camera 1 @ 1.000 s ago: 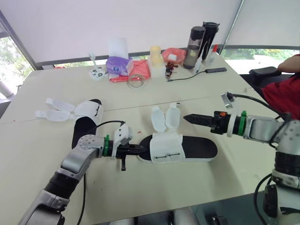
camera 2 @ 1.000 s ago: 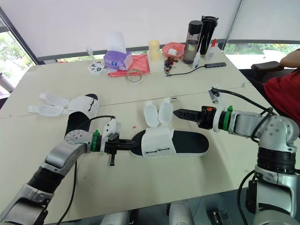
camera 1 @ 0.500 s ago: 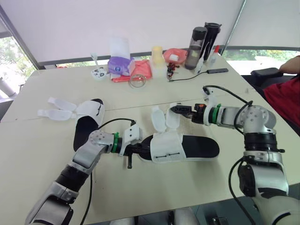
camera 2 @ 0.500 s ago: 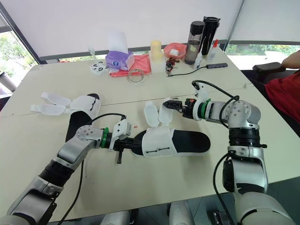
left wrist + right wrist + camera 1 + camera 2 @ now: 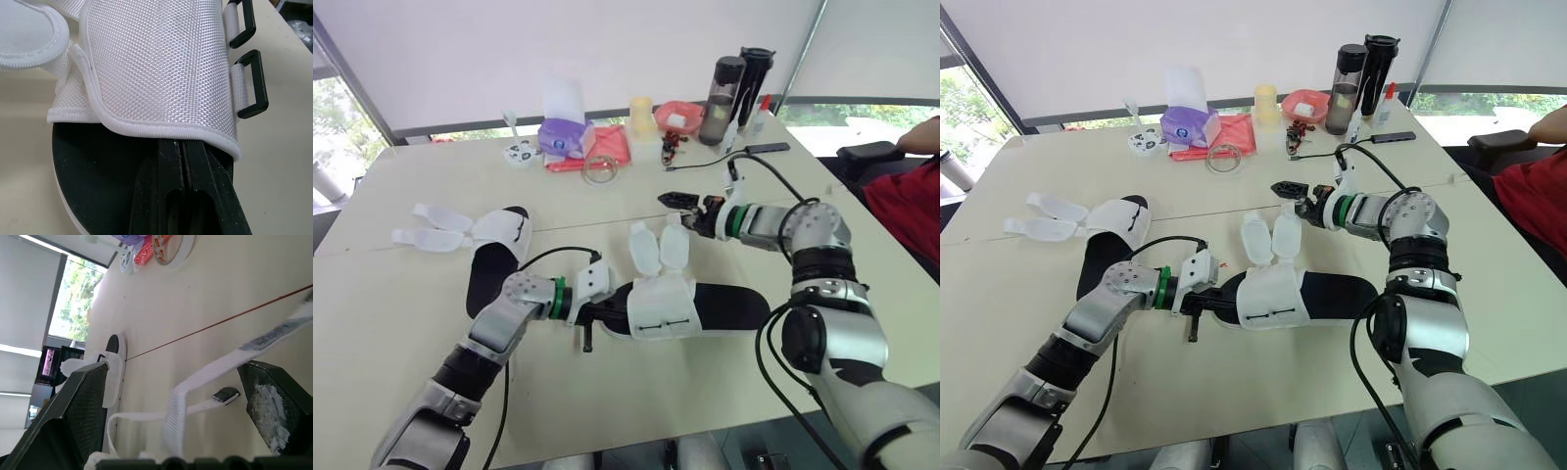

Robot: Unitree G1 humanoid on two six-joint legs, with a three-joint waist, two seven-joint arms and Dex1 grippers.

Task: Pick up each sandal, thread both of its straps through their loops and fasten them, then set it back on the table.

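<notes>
A black-soled sandal [image 5: 729, 308] with a white upper [image 5: 661, 305] lies mid-table, its two straps [image 5: 658, 245] flipped up and unfastened. My left gripper [image 5: 613, 311] is shut, its fingertips [image 5: 168, 147] lying on the insole and tucked under the toe edge of the upper; two black loops [image 5: 250, 83] sit on the upper's side. My right gripper [image 5: 668, 199] hovers open over the table just beyond the straps, holding nothing. A second sandal [image 5: 494, 259] lies at the left with its straps [image 5: 431, 227] spread open.
Along the far edge stand a purple tissue box [image 5: 560, 132], a red cloth [image 5: 602, 147], a tape ring [image 5: 598, 168], a yellow cup [image 5: 638, 116], a red bowl [image 5: 677, 116] and two dark bottles [image 5: 720, 86]. A cabled hub [image 5: 766, 147] lies nearby. A person in red [image 5: 911, 196] sits at the right.
My right gripper has swung left and away from me, from beside the sandal's heel to beyond the straps. My left gripper has slid forward under the toe edge of the sandal's upper.
</notes>
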